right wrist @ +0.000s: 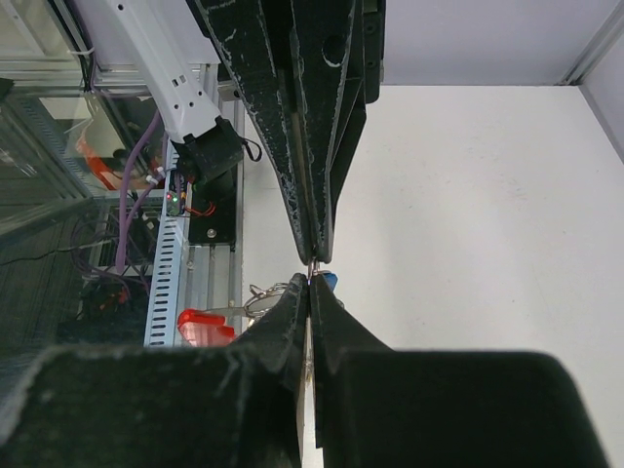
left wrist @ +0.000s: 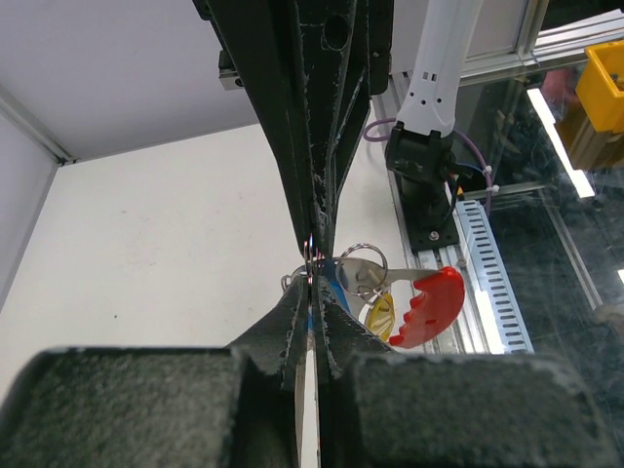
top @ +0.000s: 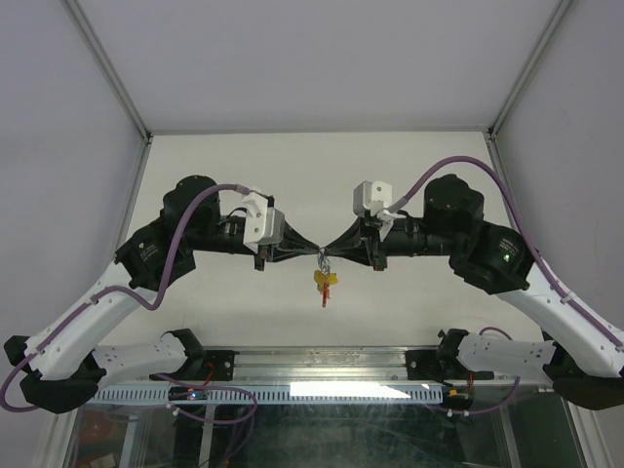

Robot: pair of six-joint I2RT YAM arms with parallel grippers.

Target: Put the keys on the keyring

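My two grippers meet tip to tip above the middle of the table. The left gripper [top: 310, 251] [left wrist: 312, 285] and the right gripper [top: 334, 251] [right wrist: 310, 290] are both shut. The thin keyring [left wrist: 310, 256] [right wrist: 311, 272] is pinched edge-on between their tips. The keys hang from it in a bunch. The blue key [left wrist: 333, 283] [right wrist: 330, 281] sits right at the tips and shows in the gap of the left jaws. Lower hang the yellow key [top: 323, 280] [left wrist: 380, 312] and the red key [top: 325, 296] [left wrist: 431, 304] [right wrist: 203, 327], which has a small ring of its own [left wrist: 363, 268].
White table [top: 234, 312] with grey enclosure walls on three sides. The aluminium rail with both arm bases [top: 322, 375] runs along the near edge. A slotted cable duct [left wrist: 487, 283] lies beside it.
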